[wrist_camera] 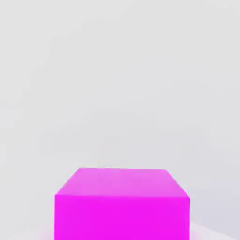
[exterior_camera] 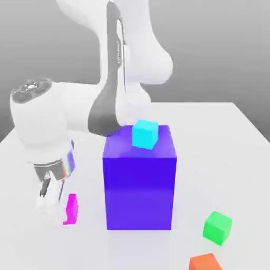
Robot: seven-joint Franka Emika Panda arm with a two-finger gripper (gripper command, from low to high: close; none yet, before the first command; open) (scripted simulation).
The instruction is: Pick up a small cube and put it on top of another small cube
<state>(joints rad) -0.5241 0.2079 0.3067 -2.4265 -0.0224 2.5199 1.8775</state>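
Tabletop [exterior_camera: 237, 158] carries, in the exterior view, the blue block [exterior_camera: 139, 192], and on its top lies the cyan cube [exterior_camera: 144, 134]. At the exterior view's left, the end effector [exterior_camera: 53, 212] is pressed together on the magenta cube [exterior_camera: 72, 209], low near the tabletop, probably so that it can be lifted. The green cube [exterior_camera: 217, 228] and the orange cube [exterior_camera: 205, 262] lie apart, at the exterior view's right.

In the hand view, the magenta cube sits squarely before the camera, which should suit an even grip.

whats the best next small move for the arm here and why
Probably a short lift straight up: the gripper looks closed on the magenta cube down at the table, which has to rise before it can be stacked.
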